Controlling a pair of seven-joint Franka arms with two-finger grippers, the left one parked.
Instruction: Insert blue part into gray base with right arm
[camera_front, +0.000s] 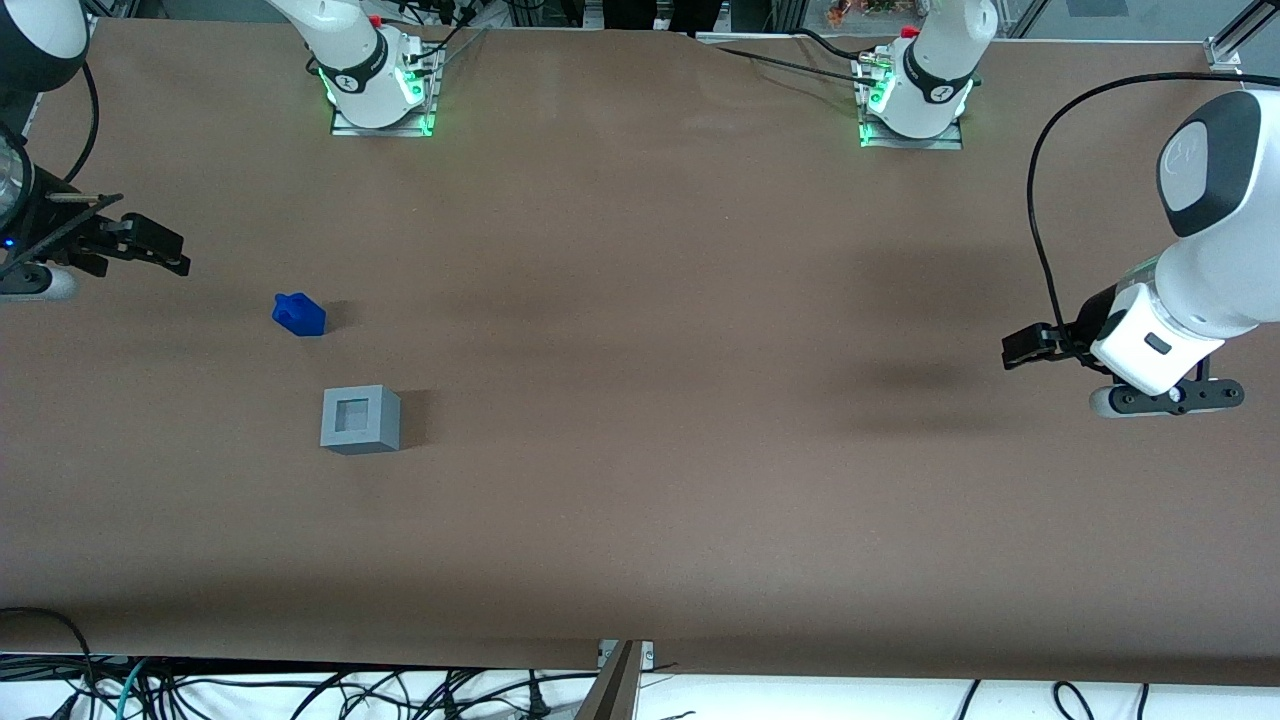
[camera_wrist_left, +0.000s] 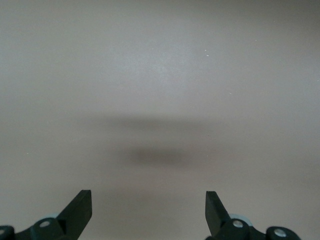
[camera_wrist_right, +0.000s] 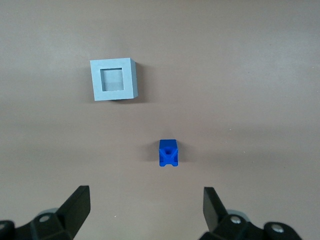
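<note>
- The gripper of the right arm hangs above the brown table at the working arm's end. Its fingers are spread wide and hold nothing, probably ready for approach.
- The blue part lies free on the table, apart from the gripper, at about 12 o'clock from the open fingers in the wrist view.
- The gray base stands with its recess up, at about 11 o'clock from the blue part there, well apart from it; in the front view it is nearer to the camera.

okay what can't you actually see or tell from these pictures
- Gripper, open: front view's edge cuts off most of the right arm above it.
- Blue part: underside hidden against the table; knob too small to read.
- Gray base: recess depth unclear from overhead views.
</note>
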